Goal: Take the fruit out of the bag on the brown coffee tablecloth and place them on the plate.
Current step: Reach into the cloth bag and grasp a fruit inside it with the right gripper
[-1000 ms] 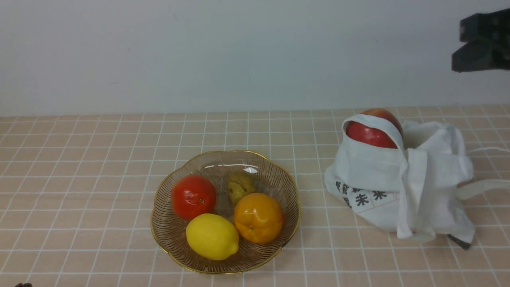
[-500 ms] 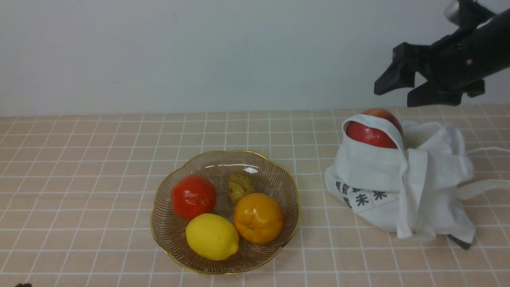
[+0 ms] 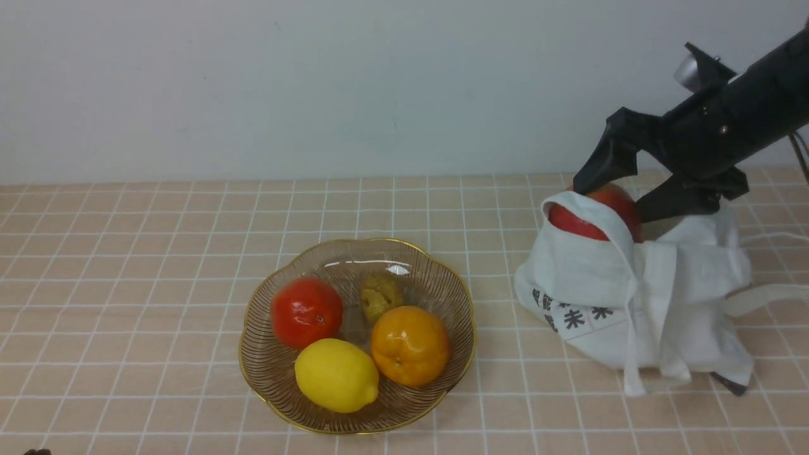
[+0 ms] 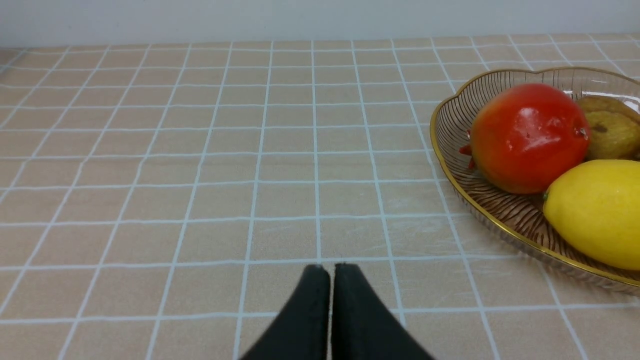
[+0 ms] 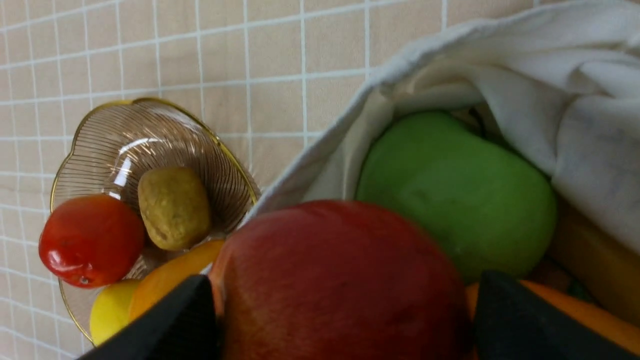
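The white bag (image 3: 632, 291) with black characters lies at the right on the grid tablecloth (image 3: 158, 284). A red apple (image 3: 578, 222) sits at its mouth. My right gripper (image 3: 610, 201) is open, with one finger on each side of the apple. In the right wrist view the apple (image 5: 340, 280) fills the gap of the gripper (image 5: 345, 300), with a green fruit (image 5: 450, 195) behind it inside the bag (image 5: 575, 100). The plate (image 3: 278, 373) stands at centre. My left gripper (image 4: 330, 270) is shut and empty, low over the cloth to the left of the plate (image 4: 450, 150).
The plate holds a red-orange fruit (image 3: 306, 313), a lemon (image 3: 337, 375), an orange (image 3: 409, 345) and a small brownish fruit (image 3: 381, 295). An orange fruit (image 5: 550, 305) lies deeper in the bag. Bag straps (image 3: 765, 297) trail to the right.
My right gripper came in from the upper right and went down to the bag's mouth, and now straddles the red apple. The bag's cloth has shifted slightly.
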